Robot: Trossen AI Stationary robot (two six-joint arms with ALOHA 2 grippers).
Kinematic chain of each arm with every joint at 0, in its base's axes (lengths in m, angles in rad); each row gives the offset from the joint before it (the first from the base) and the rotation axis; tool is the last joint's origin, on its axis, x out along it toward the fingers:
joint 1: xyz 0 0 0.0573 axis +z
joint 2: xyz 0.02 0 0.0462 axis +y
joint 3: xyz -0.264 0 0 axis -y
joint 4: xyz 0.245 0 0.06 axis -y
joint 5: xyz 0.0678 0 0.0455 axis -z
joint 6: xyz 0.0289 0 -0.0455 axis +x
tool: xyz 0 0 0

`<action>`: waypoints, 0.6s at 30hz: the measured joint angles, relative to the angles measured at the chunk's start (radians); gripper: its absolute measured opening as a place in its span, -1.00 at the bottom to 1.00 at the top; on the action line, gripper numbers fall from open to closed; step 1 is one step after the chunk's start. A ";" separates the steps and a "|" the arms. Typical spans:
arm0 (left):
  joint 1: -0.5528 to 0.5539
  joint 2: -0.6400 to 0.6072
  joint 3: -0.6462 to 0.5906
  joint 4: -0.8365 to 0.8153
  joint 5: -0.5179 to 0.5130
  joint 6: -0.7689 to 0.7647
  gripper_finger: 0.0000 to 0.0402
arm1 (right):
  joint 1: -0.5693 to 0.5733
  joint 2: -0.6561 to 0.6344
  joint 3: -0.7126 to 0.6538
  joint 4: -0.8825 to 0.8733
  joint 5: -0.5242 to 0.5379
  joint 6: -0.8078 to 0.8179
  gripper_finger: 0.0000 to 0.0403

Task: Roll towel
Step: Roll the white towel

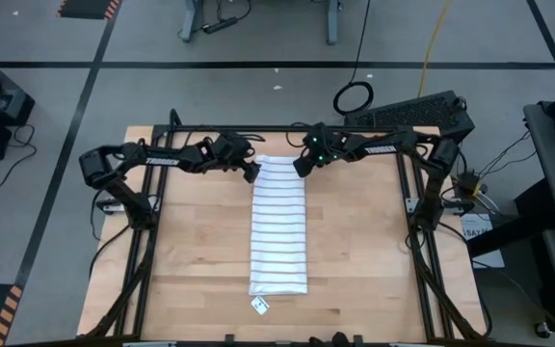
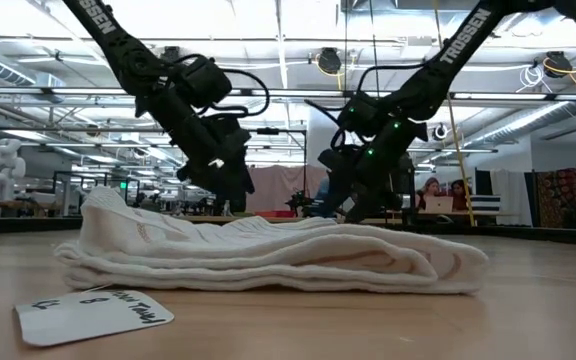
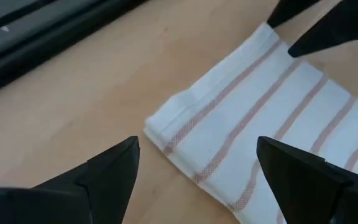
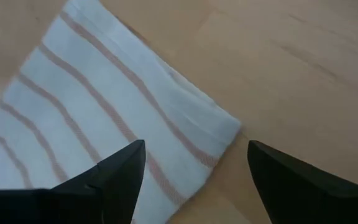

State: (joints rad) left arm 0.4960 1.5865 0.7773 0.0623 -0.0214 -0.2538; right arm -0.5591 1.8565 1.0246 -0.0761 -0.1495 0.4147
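From above, the left gripper (image 1: 251,172) and the right gripper (image 1: 301,166) sit at the two far corners of the towel (image 1: 278,225), one at each side of its narrow far edge. The towel lies folded into a long strip on the wooden counter (image 1: 191,251), its long axis running straight away from both sets of jaws toward the near edge, its dark stripes crossing the strip. A small white card (image 1: 259,306) lies on the wood just past the towel's near end, well apart from both jaws.

At table height, the towel (image 2: 268,255) is a flat, layered heap, with the card (image 2: 93,313) touching the wood in front of it. Both grippers hang behind it, low over its far end; contact cannot be told here.

In the left wrist view, the jaws stand wide open, each finger (image 3: 107,171) clear of the cloth, and one towel corner (image 3: 185,124) lies between and just ahead of them. The other arm's fingertips show beyond.

In the right wrist view, the jaws are likewise spread wide, fingers (image 4: 120,171) holding nothing, with the other towel corner (image 4: 219,130) between them.
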 joint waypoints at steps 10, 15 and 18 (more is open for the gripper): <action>-0.004 -0.028 -0.002 -0.053 0.086 -0.028 0.64 | 0.000 0.014 0.044 -0.017 0.020 -0.034 0.36; -0.014 -0.045 -0.001 -0.041 0.080 0.001 0.64 | 0.003 0.014 0.044 -0.010 0.021 -0.042 0.36; -0.001 -0.046 -0.001 -0.045 0.058 0.004 0.64 | 0.001 0.014 0.044 -0.019 0.022 -0.038 0.36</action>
State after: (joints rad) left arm 0.4948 1.5406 0.7765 0.0168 0.0367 -0.2493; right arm -0.5583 1.8702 1.0687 -0.0948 -0.1278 0.3771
